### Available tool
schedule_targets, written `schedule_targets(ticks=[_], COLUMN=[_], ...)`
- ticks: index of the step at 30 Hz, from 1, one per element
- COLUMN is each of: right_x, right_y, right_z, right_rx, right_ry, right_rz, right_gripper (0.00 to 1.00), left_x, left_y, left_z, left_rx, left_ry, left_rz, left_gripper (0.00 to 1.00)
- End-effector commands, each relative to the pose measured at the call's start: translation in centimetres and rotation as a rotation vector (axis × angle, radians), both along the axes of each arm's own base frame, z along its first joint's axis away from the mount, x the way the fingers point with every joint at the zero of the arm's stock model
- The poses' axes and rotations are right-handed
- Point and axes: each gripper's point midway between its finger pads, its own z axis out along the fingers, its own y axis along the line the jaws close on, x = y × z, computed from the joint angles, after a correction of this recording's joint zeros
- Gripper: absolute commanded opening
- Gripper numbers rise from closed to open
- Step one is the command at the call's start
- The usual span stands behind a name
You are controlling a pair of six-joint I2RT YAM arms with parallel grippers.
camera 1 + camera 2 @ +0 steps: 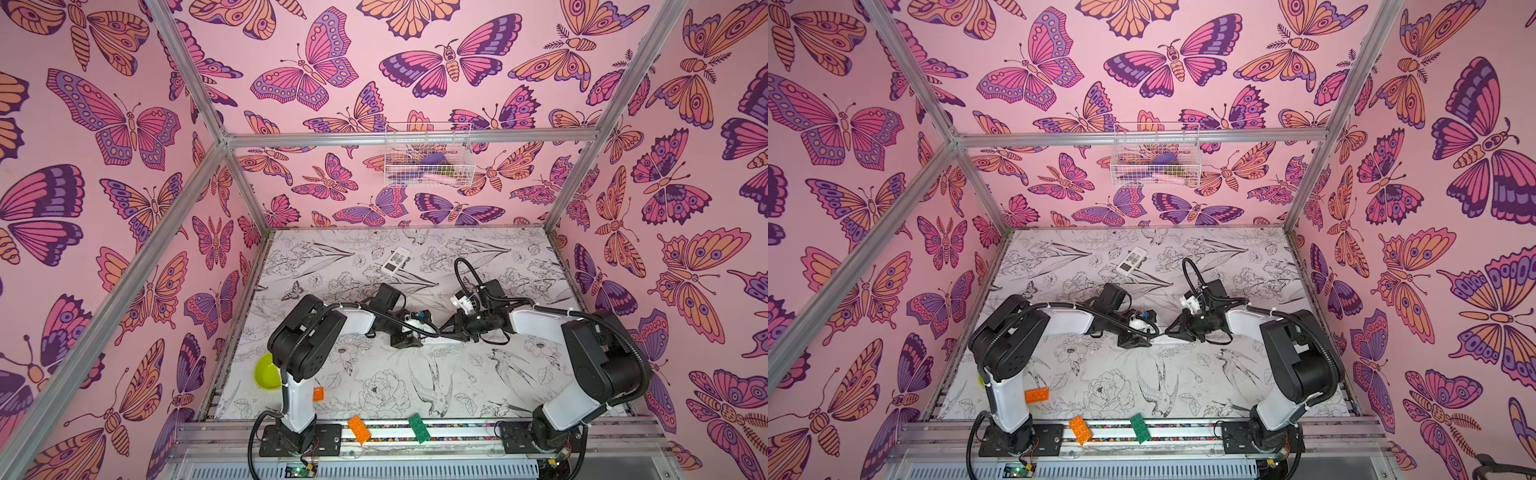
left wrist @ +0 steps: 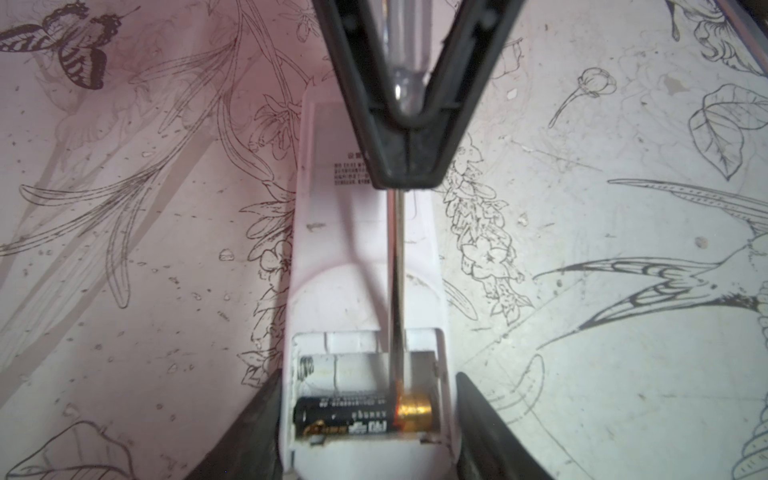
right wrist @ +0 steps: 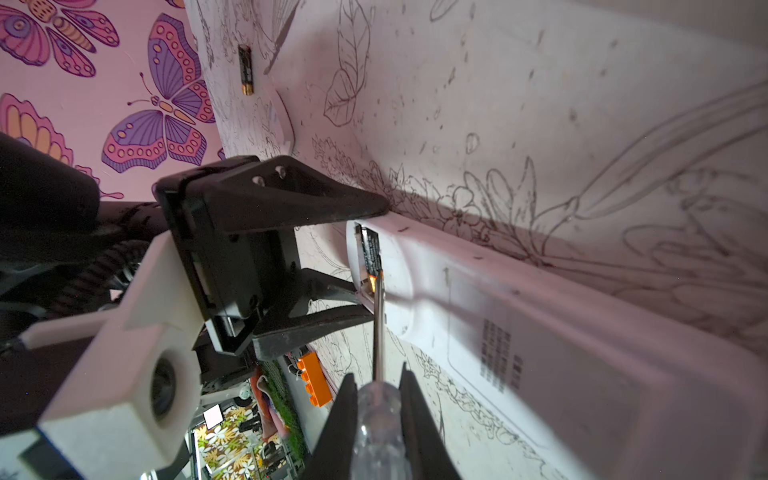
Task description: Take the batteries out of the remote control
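Fingers (image 2: 257,428) of the left gripper (image 2: 368,378) clamp the remote (image 2: 357,249) from both sides, probably to steady it. Between them a battery (image 2: 353,417) lies in its bay; the right gripper (image 2: 405,174), closed on a screwdriver (image 2: 398,270), sets the tip at its gold end.

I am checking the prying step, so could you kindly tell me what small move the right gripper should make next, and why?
Probably lever the clear-handled metal screwdriver upward: the right gripper holds its tip at the gold end of the black cylindrical battery lying in the open white plastic remote control, which the left gripper braces.
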Motion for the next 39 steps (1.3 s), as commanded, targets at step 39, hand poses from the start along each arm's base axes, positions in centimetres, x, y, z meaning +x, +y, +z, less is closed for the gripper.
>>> schedule_targets(ticks=[39], right_x=[-0.7], right_y=[1.2], right_z=[-0.5], right_rx=[0.058], right_ry=[-0.147], right_rz=[0.124], right_gripper=[0.0], left_x=[-3.9], left_y=[2.1], left_z=[-4.5], left_rx=[0.135], left_ry=[0.17], left_rz=[-0.009], left_gripper=[0.46])
